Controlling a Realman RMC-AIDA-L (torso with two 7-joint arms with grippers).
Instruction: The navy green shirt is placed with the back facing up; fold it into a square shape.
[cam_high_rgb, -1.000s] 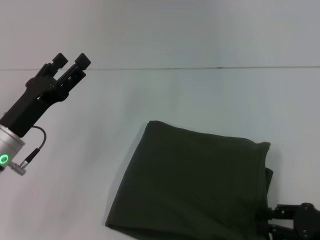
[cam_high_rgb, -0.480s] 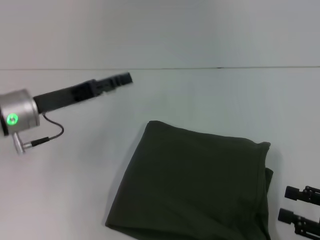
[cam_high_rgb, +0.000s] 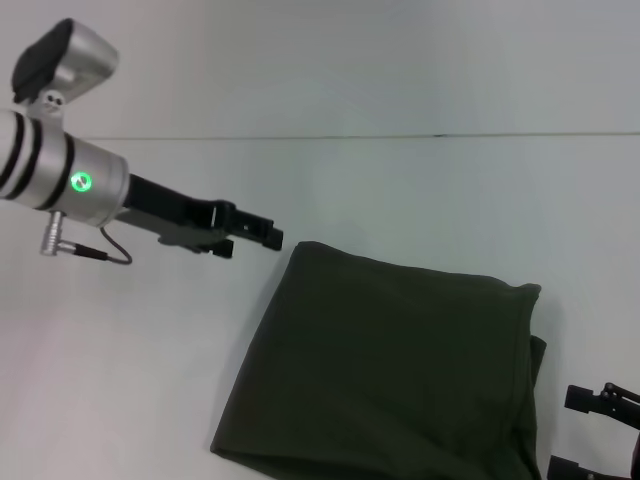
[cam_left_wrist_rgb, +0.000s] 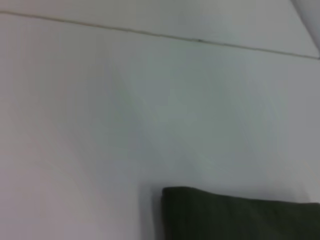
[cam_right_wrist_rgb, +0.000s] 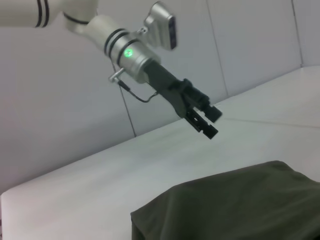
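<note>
Left gripper (cam_high_rgb: 262, 236) hovering beside folded navy green shirt (cam_high_rgb: 390, 370), fingers wide open, empty; no lettering visible.

A plain white table (cam_high_rgb: 400, 190) runs back to a pale panelled wall (cam_right_wrist_rgb: 60, 90) behind it.

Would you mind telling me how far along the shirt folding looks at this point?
The navy green shirt already lies folded into a compact, roughly square block on the table. Neither gripper holds it: the left gripper hovers beside its far left corner, and the right gripper is open off its right edge. At most, a final squaring of edges seems left.
</note>
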